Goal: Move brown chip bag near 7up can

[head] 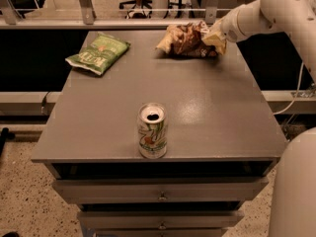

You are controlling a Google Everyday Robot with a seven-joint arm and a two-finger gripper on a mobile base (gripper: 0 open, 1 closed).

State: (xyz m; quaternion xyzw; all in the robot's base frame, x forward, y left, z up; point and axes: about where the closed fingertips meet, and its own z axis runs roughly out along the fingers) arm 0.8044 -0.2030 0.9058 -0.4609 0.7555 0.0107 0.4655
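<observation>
The claw (216,33) sits at the far right corner of the table (212,107), low over the top and pressed against the right end of the brown chip bag (183,39); whether it is clamped on the bag or only touching it, I cannot tell, since the pale bag end and the claw run together there. The white arm (259,11) reaches in from the upper right, sloping down to the claw; the brown chip bag lies crumpled at the far edge, right of centre. The green chip bag (98,53) lies flat at the far left, well apart from the brown one; the 7up can (152,131) stands upright near the front edge, about mid-width, well apart from both bags. Drawer fronts (160,191) show below the table top.
</observation>
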